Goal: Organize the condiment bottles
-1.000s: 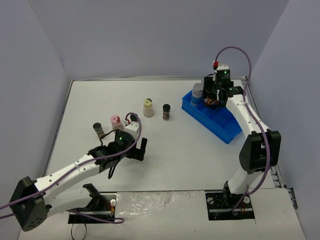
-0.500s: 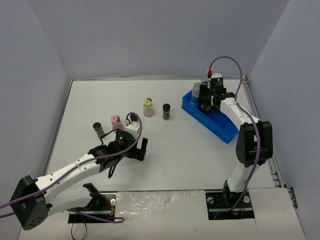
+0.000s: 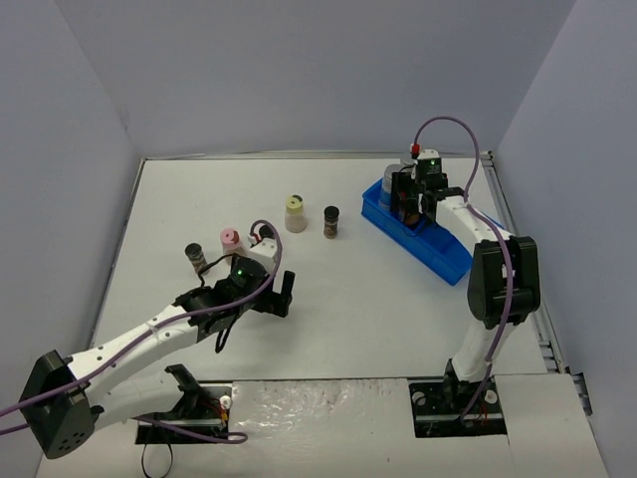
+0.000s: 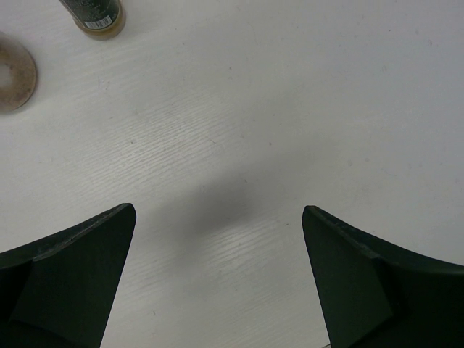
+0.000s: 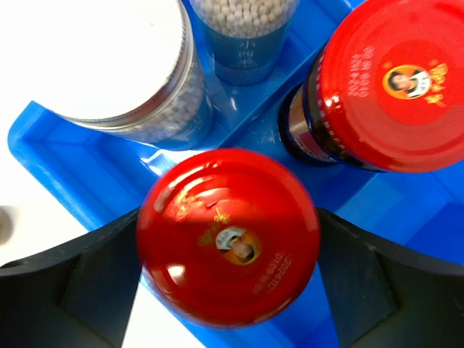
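Settling red-lidded jar (image 5: 228,232) into blue tray (image 3: 443,254) | R end effector (image 5: 228,290) opening around it, shifted down | L end effector (image 4: 217,246) apart.

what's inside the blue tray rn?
Four jars: near red-lidded jar, between the jaws; far red-lidded jar; grey-capped jar; pellet-filled jar. Blue tray floor under them is covered; top view, the right arm hides most of them.

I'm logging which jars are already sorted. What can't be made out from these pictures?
- Top view: the right pincer and its arm cover most of the blue tray, so its jars cannot be counted.
- Right wrist: the red-lidded jar sits between the fingers, and its lid hides whether they touch it.
- Left wrist: the top edge cuts off a dark jar, so its cap is unseen.
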You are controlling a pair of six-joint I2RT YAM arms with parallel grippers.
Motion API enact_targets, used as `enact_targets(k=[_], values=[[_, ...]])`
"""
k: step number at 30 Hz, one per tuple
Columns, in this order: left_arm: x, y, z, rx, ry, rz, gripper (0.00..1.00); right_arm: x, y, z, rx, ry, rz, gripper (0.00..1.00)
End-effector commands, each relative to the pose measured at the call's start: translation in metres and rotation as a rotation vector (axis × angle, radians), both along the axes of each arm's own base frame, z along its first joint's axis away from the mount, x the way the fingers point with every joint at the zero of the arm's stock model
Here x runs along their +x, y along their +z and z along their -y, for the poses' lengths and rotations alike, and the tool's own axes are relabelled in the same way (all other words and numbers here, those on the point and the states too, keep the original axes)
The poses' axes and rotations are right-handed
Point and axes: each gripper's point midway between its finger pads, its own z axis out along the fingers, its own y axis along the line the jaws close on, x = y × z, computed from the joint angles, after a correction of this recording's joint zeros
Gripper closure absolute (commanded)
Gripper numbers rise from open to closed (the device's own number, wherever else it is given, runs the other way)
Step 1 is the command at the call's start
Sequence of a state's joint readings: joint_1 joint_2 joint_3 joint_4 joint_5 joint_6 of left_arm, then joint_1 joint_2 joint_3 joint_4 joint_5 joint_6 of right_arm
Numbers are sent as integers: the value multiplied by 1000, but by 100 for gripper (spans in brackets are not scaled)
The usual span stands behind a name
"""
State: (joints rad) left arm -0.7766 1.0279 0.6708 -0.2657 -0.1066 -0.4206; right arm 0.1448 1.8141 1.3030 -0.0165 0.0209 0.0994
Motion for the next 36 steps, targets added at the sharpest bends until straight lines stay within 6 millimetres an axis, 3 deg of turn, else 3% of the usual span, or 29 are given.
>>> enact_targets(k=[1,5,9,13,18,24,29,36], values=[[17,47,7,-88,22,99,3,15,101,-7,18,21,221,8],[19,55,-2,-96,54,106,3,0,146,-22,3,65,266,3],[28,70,-26,-127,147,125,3,-16,180,-62,-7,171,313,1],[34,85,-54,-132,226,148,3,-22,196,-108,41,272,339,0],[33,91,-91,-85,322,157,3,-22,170,-159,65,389,281,0],[24,92,-131,-70,436,174,3,-15,115,-201,36,472,178,0],[11,93,-147,-47,467,201,3,-6,83,-217,18,493,127,1],[14,93,-152,-52,496,233,3,-2,46,-227,0,507,64,5]])
